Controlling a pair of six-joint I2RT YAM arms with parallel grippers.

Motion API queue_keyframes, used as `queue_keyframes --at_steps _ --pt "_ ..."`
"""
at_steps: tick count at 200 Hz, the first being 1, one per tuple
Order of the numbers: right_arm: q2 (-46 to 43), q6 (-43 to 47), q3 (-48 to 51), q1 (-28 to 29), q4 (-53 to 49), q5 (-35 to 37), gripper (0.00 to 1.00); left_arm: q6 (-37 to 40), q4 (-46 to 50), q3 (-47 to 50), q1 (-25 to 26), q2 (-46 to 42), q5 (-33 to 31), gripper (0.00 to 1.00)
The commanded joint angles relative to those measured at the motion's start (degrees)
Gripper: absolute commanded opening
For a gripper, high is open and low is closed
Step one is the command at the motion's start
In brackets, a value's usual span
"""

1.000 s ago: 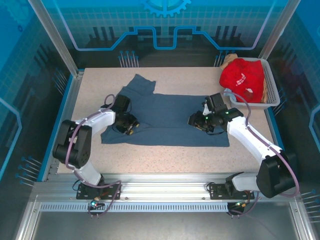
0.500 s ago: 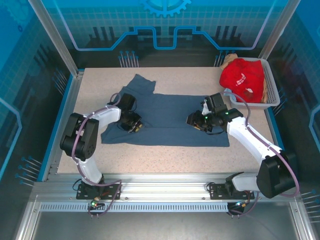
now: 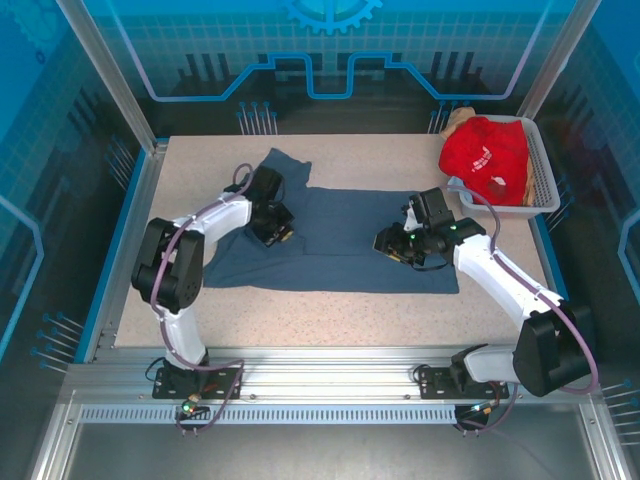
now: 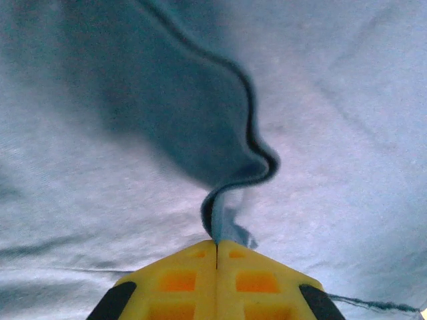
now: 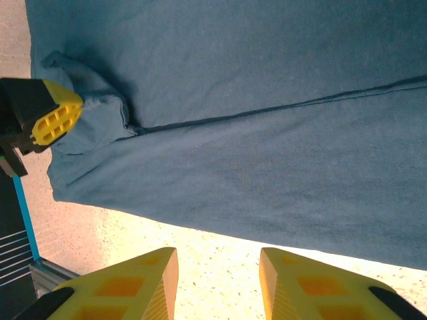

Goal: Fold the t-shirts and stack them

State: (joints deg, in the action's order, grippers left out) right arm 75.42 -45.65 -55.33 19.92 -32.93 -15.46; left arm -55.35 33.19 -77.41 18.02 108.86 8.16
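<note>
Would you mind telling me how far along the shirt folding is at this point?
Early. No stack yet: the blue shirt lies spread on the table. In hand: the left claw is shut on a pinch of it; the right claw hangs open above it. Left: finishing that fold, then the red shirt in the basket.

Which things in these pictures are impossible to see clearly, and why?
Top view: the white print on the red t-shirt is too small to read.
Top view: the tan cloth in the basket is mostly hidden behind the red t-shirt.
Left wrist view: the left hand covers how much blue t-shirt it pinches.
</note>
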Motion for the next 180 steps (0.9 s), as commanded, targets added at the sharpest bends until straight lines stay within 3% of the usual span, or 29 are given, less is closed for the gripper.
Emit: queue_keyframes --at_steps 1,61,160,180 --pt "-0.6 -0.6 0.4 -0.3 -0.4 -0.5 0.37 5.8 5.1 -6.1 1.2 4.4 -1.0 0.00" --pt "0.2 -0.6 0.1 -1.5 0.0 -2.5 0.36 16.1 14.5 -20.9 4.2 14.4 -2.3 0.00" --pt "1.7 -1.4 1.3 -1.9 0.4 -2.4 0.35 21.6 13.7 -25.0 5.7 17.0 -3.0 0.00" --pt "1.4 -1.6 1.8 -2.3 -0.7 -1.6 0.37 23.2 12.7 -23.3 5.7 13.8 -5.2 0.43"
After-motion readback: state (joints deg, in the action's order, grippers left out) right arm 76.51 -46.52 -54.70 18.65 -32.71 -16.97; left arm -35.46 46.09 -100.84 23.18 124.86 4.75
